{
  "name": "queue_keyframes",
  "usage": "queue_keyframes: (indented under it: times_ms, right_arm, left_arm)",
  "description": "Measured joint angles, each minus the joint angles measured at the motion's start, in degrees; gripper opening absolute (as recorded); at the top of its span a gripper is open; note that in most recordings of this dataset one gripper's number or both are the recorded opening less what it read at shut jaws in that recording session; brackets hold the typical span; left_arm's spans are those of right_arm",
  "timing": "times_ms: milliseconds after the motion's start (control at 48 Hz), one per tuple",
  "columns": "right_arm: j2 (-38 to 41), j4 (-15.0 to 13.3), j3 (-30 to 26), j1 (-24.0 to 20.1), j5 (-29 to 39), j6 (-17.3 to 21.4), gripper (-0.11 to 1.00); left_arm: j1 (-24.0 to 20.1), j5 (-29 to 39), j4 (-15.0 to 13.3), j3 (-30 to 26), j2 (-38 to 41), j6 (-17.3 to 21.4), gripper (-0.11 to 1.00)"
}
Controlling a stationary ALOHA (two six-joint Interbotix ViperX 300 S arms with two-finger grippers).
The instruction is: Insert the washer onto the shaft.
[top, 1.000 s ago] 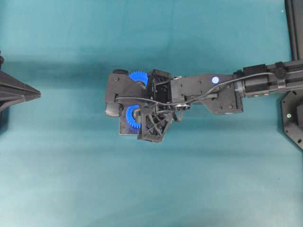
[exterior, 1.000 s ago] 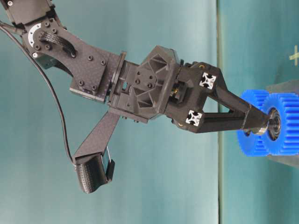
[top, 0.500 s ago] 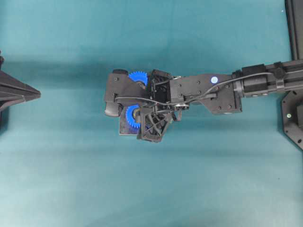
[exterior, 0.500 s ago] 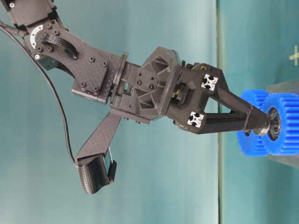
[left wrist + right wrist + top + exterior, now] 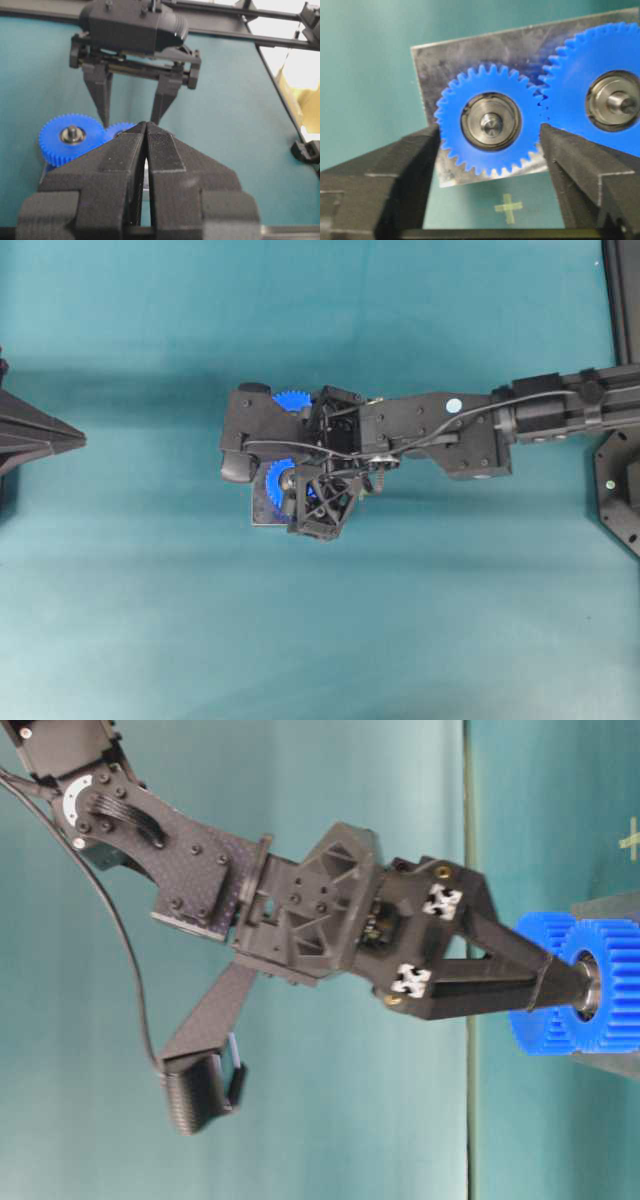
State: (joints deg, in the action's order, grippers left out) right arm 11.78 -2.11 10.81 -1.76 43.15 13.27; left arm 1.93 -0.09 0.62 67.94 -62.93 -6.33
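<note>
Counter (image 5: 150, 620) of teal cloth spreads under everything, and near its middle lies a flat grey metal plate (image 5: 470, 55) carrying two meshed blue plastic gears. The right arm reaches in from the counter's right edge, and its black right claw (image 5: 490, 137) hangs directly over the smaller blue gear (image 5: 451, 120), jaws released and standing one to each side of the gear, apart from its teeth. The larger blue gear (image 5: 575, 65) sits just beside it, toward the far edge of the counter in the overhead view.

The silvery washer (image 5: 470, 120) appears to be seated already: a flat metal ring lies in the small gear's hub around the steel shaft (image 5: 490, 124), whose long axis stands upright from the plate and points straight up between the jaws. So the task's thing lies directly below the right claw, and the likely next move is a plain lift along that axis (a sideways drift could catch the teeth).

The black left claw (image 5: 146, 145), clenched with its pads pressed together and nothing between them, waits well back toward the left edge; the right arm is far nearer.

No brand or writing is readable; only a small yellow-green cross (image 5: 508, 206) is marked on the counter beside the plate.
</note>
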Motion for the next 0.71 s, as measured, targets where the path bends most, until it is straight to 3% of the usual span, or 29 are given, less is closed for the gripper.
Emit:
queue_keyframes:
  times_ms: [312, 583, 708]
  right_arm:
    - [-14.85, -0.62, 7.47, 0.00, -2.11, 0.00, 0.72]
    - [-30.76, -0.88, 20.13, 0.00, -10.72, 0.00, 0.29]
    - [-36.30, -0.88, 26.89, 0.00, -14.77, 0.00, 0.15]
  left_arm:
    - [0.00, 0.00, 0.00, 0.00, -0.62, 0.00, 0.07]
    - [0.00, 0.09, 0.00, -0.09, -0.62, 0.09, 0.07]
    - [0.18, 0.26, 0.00, -0.62, -0.62, 0.18, 0.07]
